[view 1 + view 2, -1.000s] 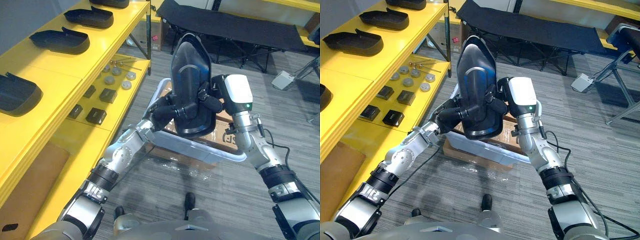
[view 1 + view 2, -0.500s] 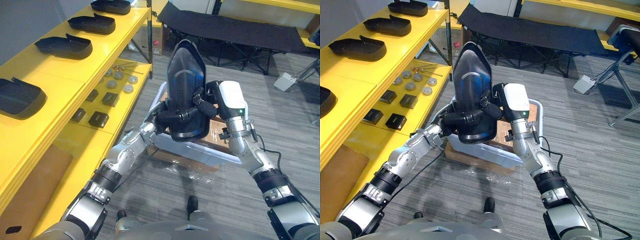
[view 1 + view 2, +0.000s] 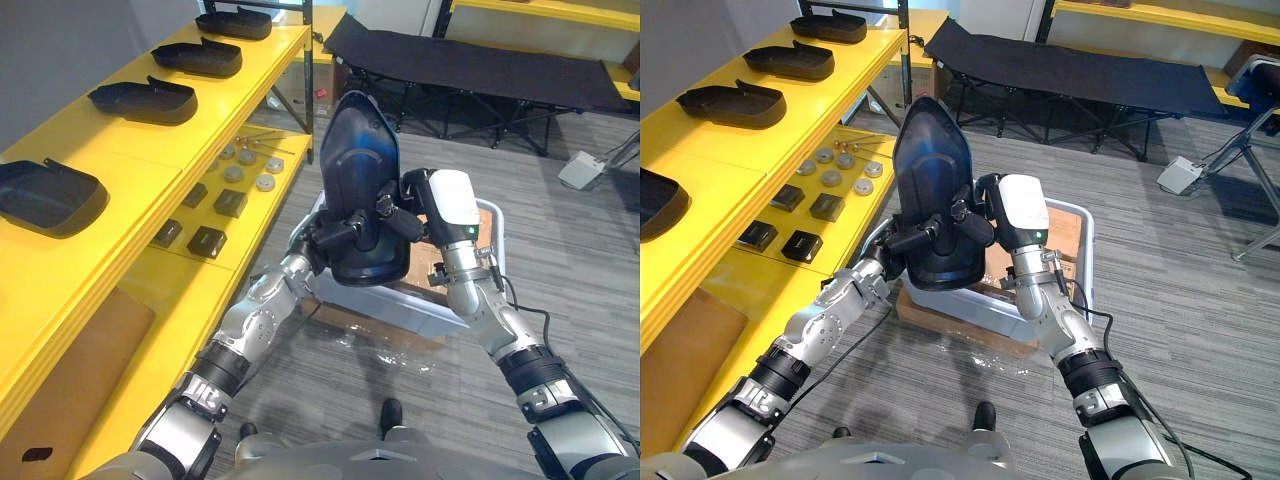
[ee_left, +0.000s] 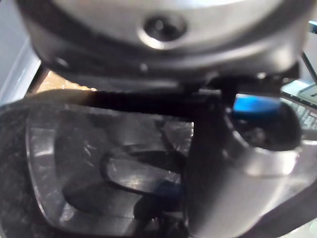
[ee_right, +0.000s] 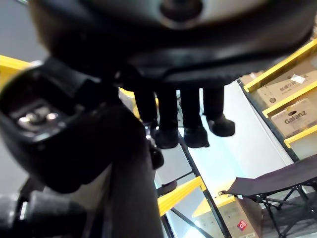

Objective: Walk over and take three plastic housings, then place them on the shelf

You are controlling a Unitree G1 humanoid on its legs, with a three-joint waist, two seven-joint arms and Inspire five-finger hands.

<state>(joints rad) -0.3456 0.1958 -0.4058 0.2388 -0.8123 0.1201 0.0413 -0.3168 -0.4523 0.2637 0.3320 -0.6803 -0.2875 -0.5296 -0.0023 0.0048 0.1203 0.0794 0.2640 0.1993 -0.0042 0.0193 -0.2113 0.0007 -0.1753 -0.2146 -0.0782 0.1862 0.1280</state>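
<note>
Currently both hands carry one black plastic housing [image 3: 360,180] at view centre. It stands on end, narrow tip toward 12 o'clock, one broad face toward the head camera.

Left hand [image 3: 335,232] comes in from 7 o'clock. Its fingers are curled round the housing's lower left edge, clamped on it. Right hand [image 3: 405,212] comes in from 4 o'clock. Its fingers are hooked over the right edge and onto the face, gripping it too.

The housing touches no surface. It is held up over a pale bin [image 3: 1081,222], which sits on a cardboard box [image 3: 940,312] on the grey floor [image 3: 590,250].

Yellow shelf [image 3: 130,165] runs from 8 o'clock to 11 o'clock. Its top tier holds four other housings in a row, apart from one another, all lying open side up:
- nearest housing [image 3: 50,195]
- second housing [image 3: 140,100]
- third housing [image 3: 198,58]
- farthest housing [image 3: 233,22]

On the lower tier are small black blocks [image 3: 207,240], with grey discs [image 3: 242,172] beyond them.

Black folding cot [image 3: 480,65] stands at 1 o'clock, past the bin.
</note>
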